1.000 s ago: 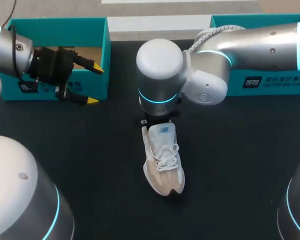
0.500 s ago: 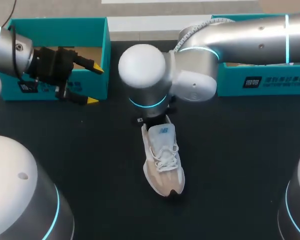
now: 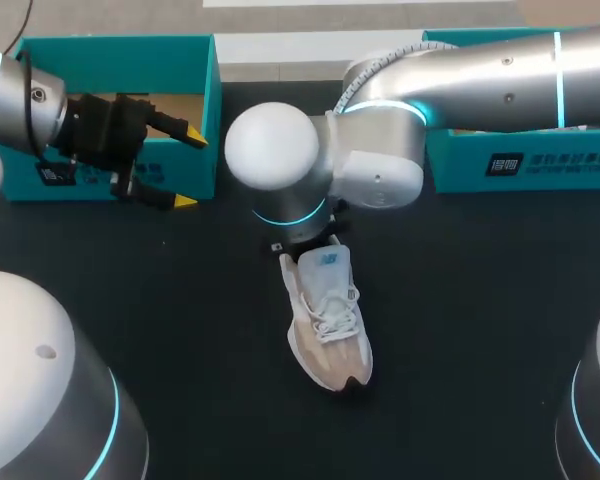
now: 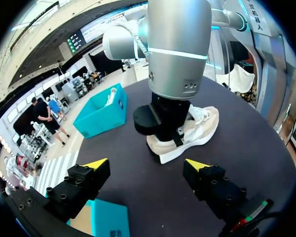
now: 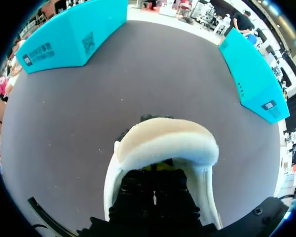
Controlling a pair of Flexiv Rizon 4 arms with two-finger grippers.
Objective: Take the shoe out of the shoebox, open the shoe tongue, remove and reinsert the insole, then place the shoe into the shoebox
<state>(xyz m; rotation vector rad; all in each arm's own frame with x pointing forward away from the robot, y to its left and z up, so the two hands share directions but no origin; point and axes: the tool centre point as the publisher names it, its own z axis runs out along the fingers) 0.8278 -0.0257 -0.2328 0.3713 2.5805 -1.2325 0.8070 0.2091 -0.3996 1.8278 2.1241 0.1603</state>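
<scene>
The right arm (image 3: 280,165) hides the heel end of the shoe (image 3: 328,320); the right tool (image 5: 158,170) dips into the shoe's mouth, and it is closed; the shoe lies on the dark surface (image 3: 480,330), out of the left shoebox (image 3: 110,50) and the right shoebox (image 3: 540,160); its long side runs far to near, toe toward the robot; the left tool (image 3: 190,170) hangs wide open, holding nothing, by the left shoebox.

I see the dark table (image 3: 480,330) -- shoe (image 3: 325,315) mid-table, teal box (image 3: 110,50) far left, second teal box (image 3: 540,165) far right.
</scene>
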